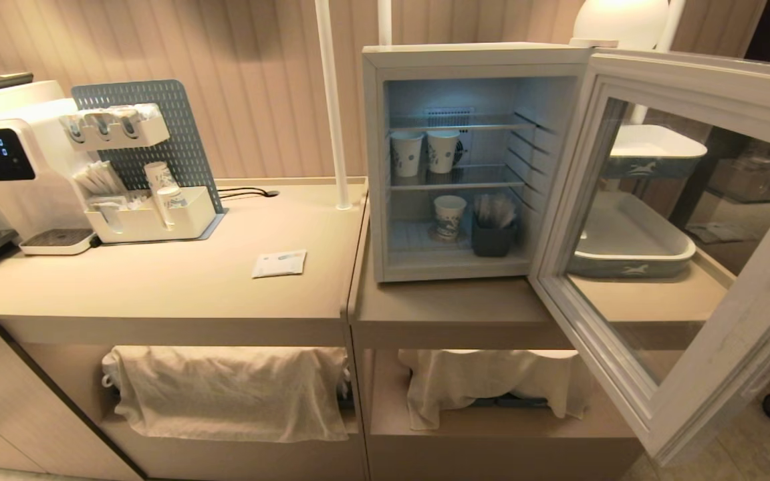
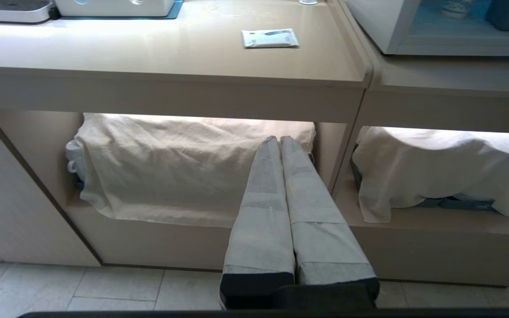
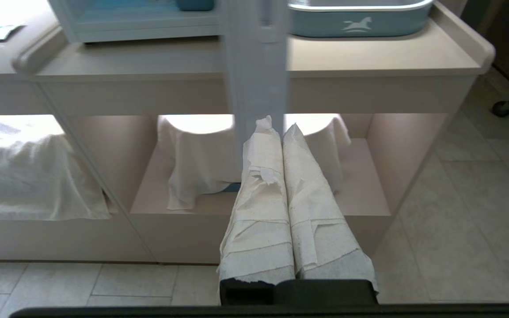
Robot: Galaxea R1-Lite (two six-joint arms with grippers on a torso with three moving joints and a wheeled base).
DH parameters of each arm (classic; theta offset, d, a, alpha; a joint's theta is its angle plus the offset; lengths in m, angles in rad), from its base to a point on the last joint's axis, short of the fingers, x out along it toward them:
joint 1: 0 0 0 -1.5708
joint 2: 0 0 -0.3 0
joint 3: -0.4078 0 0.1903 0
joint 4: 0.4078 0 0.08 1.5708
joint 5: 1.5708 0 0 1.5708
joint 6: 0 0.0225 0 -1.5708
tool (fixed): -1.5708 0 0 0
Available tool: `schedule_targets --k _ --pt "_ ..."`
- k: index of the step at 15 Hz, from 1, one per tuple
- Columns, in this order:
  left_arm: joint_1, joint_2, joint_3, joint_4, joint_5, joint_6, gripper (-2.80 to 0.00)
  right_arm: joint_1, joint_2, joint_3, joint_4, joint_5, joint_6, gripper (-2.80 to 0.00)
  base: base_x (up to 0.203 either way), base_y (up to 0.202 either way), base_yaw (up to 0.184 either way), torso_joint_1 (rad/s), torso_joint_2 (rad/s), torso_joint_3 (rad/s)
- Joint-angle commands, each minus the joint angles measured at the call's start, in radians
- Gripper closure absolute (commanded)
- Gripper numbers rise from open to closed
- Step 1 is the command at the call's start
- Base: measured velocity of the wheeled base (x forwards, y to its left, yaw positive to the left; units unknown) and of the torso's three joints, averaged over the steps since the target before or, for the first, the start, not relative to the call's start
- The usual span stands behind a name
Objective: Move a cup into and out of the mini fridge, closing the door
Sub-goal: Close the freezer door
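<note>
Fridge open, arms parked — nothing grasped.
Door [image 1: 686,254] swung wide so cups [image 1: 450,215] were reachable, probably paper; left claw [image 2: 279,140] and right claw [image 3: 275,128] pressed together, low before the counter [image 1: 158,287].

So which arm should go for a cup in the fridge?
Probably left. The door hangs open directly ahead of the right gripper; the left gripper, also shut and low, faces nothing blocking the mini fridge cups.

Warm, even room light in the head view. The boxy white mini fridge [image 1: 452,160] glows cool blue from within. Its open glass-paned door [image 1: 679,240] carries reflections and bows at the frame edge. Both wrist views show overexposed glare on the beige worktop [image 2: 148,48] and draped white cloths [image 3: 20,132].
</note>
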Motion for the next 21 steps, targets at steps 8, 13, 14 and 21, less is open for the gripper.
schedule_targets --k 8,13,14,21 --pt "-0.001 0.000 0.003 -0.001 0.001 -0.002 0.00 0.000 0.001 -0.001 0.003 0.000 0.002 0.00 0.000 -0.185 0.003 0.004 0.00 0.005" --pt "-0.001 0.000 0.003 -0.001 0.001 -0.002 0.00 0.015 0.271 -0.277 0.040 0.000 0.232 0.00 0.000 -0.016 0.000 0.000 0.00 0.000" --pt "0.001 0.000 0.003 -0.001 0.001 -0.002 0.00 0.025 0.419 -0.330 0.041 0.012 0.286 0.00 0.000 0.000 0.000 0.000 0.00 0.000" --pt "-0.001 0.000 0.003 -0.001 0.001 -0.002 0.00 -0.089 1.157 -0.434 -0.359 1.009 0.518 0.00 0.000 0.000 0.000 0.000 0.00 0.000"
